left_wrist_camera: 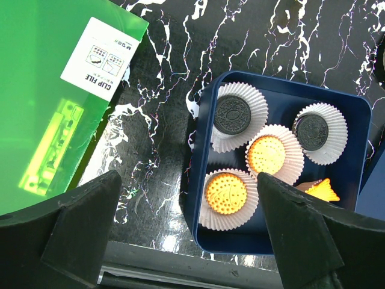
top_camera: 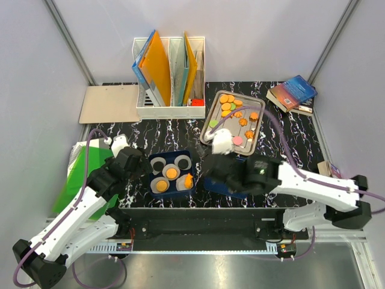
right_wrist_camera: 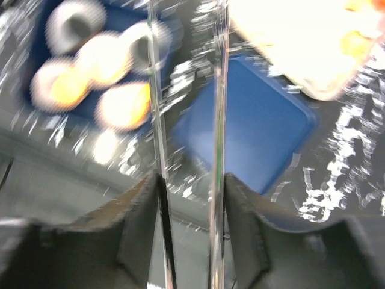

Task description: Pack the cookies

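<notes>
**Five cookies boxed, the rest on the tray**

Nearest the bases, the left arm reached forward and inward from the left, bent at the elbow, its wrist tipped down beside the far-left corner of the blue box (left_wrist_camera: 283, 90). The left gripper (left_wrist_camera: 186, 179) was spread wide and held nothing. That read as a waiting pose, perhaps to steady the box.

Inside the box sat five white paper cups (left_wrist_camera: 237, 99), each keeping one cookie apart from its neighbours: two black cookies (left_wrist_camera: 233, 114) at the far side and two orange ones (left_wrist_camera: 266, 154) nearer. The fifth cookie, also orange, leaned at the near-right corner, partly behind a finger. A green clip file (left_wrist_camera: 48, 90) lay to the left, out of the way.

The right arm stretched low from the right, its forearm nearly level and its wrist above the blue lid (right_wrist_camera: 252, 126) beside the box. Two thin shiny strips (right_wrist_camera: 155, 120) ran up between the fingers of the right gripper (right_wrist_camera: 189, 180). The wrist view was too blurred to tell whether they were clamped. A white part of the arm's own wrist showed just beyond the gripper.

Farther back, the metal tray (top_camera: 212, 117) held the remaining cookies, mostly orange, within the right arm's reach. Beyond it stood a file holder (top_camera: 170, 66) and books (top_camera: 293, 93).
</notes>
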